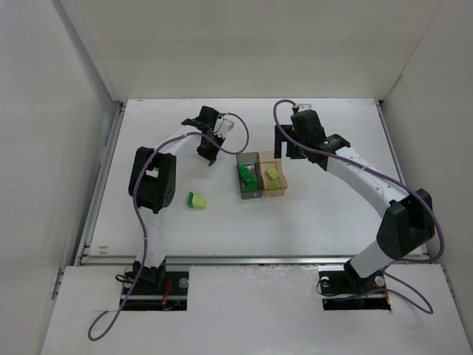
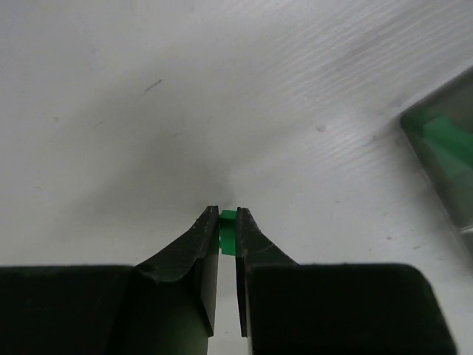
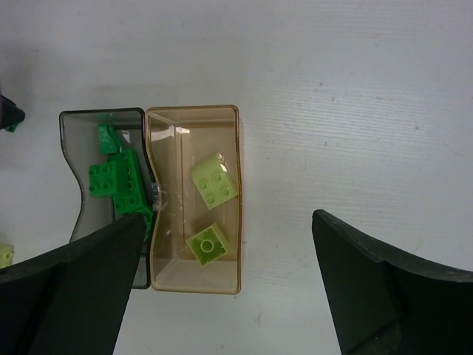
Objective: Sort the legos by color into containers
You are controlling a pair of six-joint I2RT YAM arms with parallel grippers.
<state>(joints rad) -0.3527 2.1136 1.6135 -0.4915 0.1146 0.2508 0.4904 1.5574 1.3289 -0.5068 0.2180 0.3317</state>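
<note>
My left gripper (image 1: 209, 158) is shut on a small dark green lego (image 2: 229, 229), low over the table left of the containers. The smoky grey container (image 1: 249, 180) holds several dark green legos (image 3: 114, 181). The adjoining amber-orange container (image 1: 272, 177) holds two pale yellow-green legos (image 3: 214, 179). A dark green and a pale yellow-green lego (image 1: 196, 200) lie together on the table left of the containers. My right gripper (image 1: 288, 144) hovers open and empty beyond the amber container, its fingers (image 3: 384, 288) wide apart.
White walls enclose the table (image 1: 332, 207) on the left, back and right. A metal rail (image 1: 244, 259) runs along the near edge. The corner of the grey container shows at the right of the left wrist view (image 2: 443, 148).
</note>
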